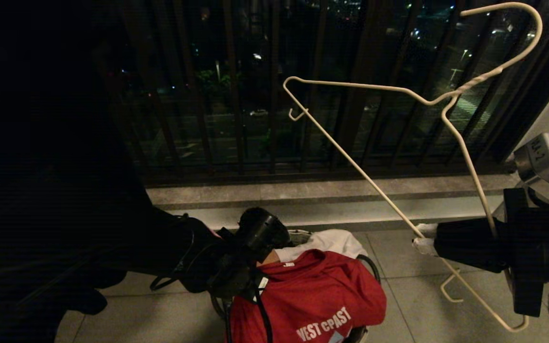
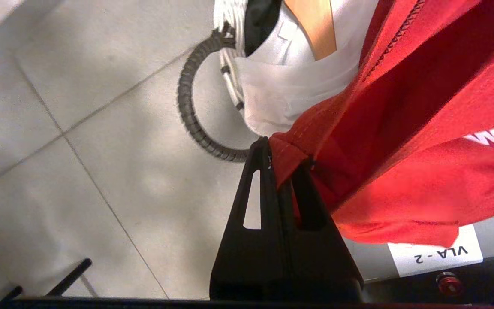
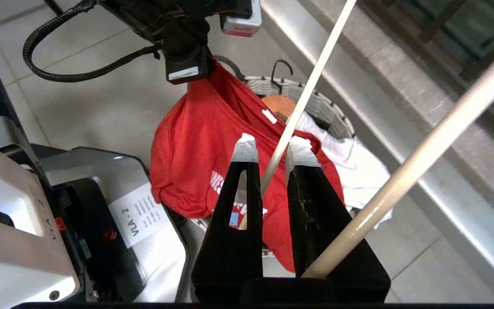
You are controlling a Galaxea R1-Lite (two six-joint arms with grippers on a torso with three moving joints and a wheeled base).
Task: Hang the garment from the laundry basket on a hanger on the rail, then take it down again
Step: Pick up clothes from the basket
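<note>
Low in the centre of the head view, the left hand (image 1: 248,281) is clamped shut on a bunched fold of the red "WEST COAST" T-shirt (image 1: 312,297), its black fingers (image 2: 268,171) pressed together on the cloth at the shirt's edge in the left wrist view. That shirt drapes over the small white woven laundry basket (image 3: 315,101), with the lettering showing at the bottom of the head frame. A white cloth (image 1: 331,240) lies in the basket behind the shirt, and a tan wooden piece (image 2: 313,25) shows beside it at the top of the left wrist view. At the right edge of the head view, the right hand (image 1: 422,238) is nearly closed, its white-tipped fingers (image 3: 245,148) nipping the thin wire of the white hanger (image 1: 384,90). From that grip the hanger slants up and across the upper right of the frame, its curved hook at the top right corner, set against dark vertical railings (image 1: 236,95). Pale floor tiles (image 2: 79,150) lie under the basket, whose black loop handle (image 2: 191,111) rests just beside the rim.
</note>
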